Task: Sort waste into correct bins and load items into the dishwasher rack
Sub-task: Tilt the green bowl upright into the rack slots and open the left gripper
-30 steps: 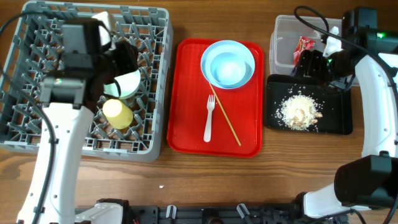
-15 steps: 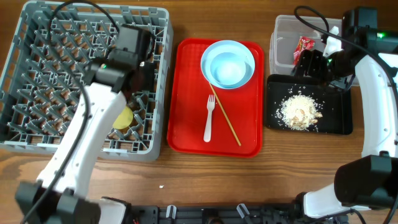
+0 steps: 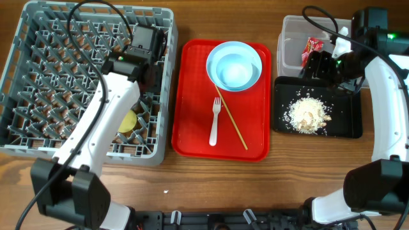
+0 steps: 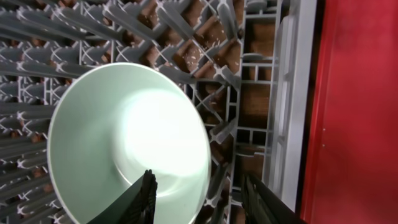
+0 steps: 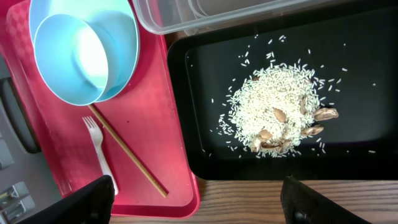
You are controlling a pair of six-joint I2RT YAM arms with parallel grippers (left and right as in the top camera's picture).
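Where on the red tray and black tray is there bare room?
Red tray: bare strip down its left side, beside the fork, and the lower right corner past the chopstick. Its top is crowded by the blue bowl. Black tray: bare only along the edges around the food scraps.

I count one rack (image 3: 38, 76), one red tray (image 3: 192, 96), one plate (image 3: 234, 46), one blue bowl (image 3: 234, 70), one pale bowl (image 4: 124, 143), one cup (image 3: 128, 121), one fork (image 3: 215, 121), one chopstick (image 3: 231, 118), one wrapper (image 3: 313, 46), one scrap heap (image 3: 308, 115), one tub (image 3: 291, 38), one black tray (image 3: 345, 124).
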